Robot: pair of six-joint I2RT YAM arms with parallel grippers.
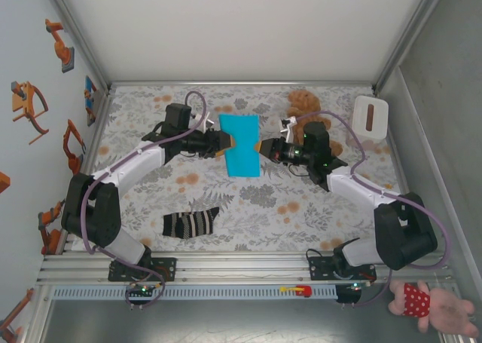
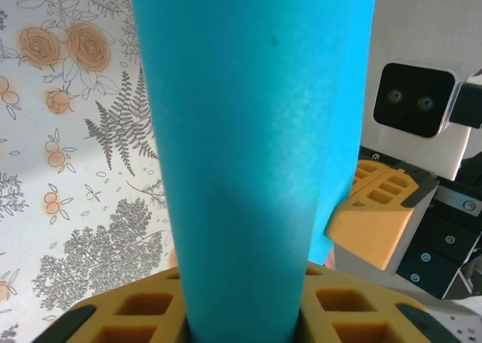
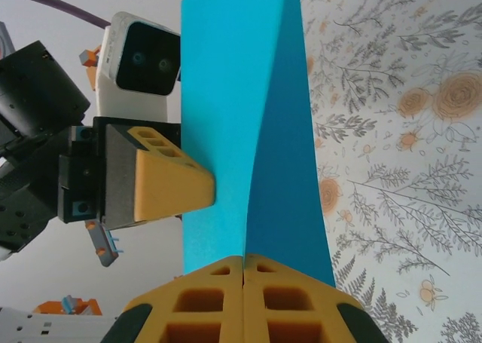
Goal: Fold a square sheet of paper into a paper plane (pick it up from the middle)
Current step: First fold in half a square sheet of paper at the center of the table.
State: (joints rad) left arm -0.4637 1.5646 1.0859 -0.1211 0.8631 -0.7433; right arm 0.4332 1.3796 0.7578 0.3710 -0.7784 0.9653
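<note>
The flowery worktop (image 1: pixel 263 200) is the biggest thing here. The square sheet of paper (image 1: pixel 242 143) is bright blue and bent over on itself. It hangs up in the air over the middle of the worktop, a bit nearer the far edge, between my two hands. A brown teddy bear (image 1: pixel 301 102) sits near the far right corner, partly behind my right arm. A stripy sock (image 1: pixel 190 224) lies flat near the near edge, on the left side. My right gripper (image 1: pixel 260 148) is pinched tight on the paper's right side. My left gripper (image 1: pixel 228 142) has a finger on each side of the paper's left side, but I cannot tell if it squeezes.
</note>
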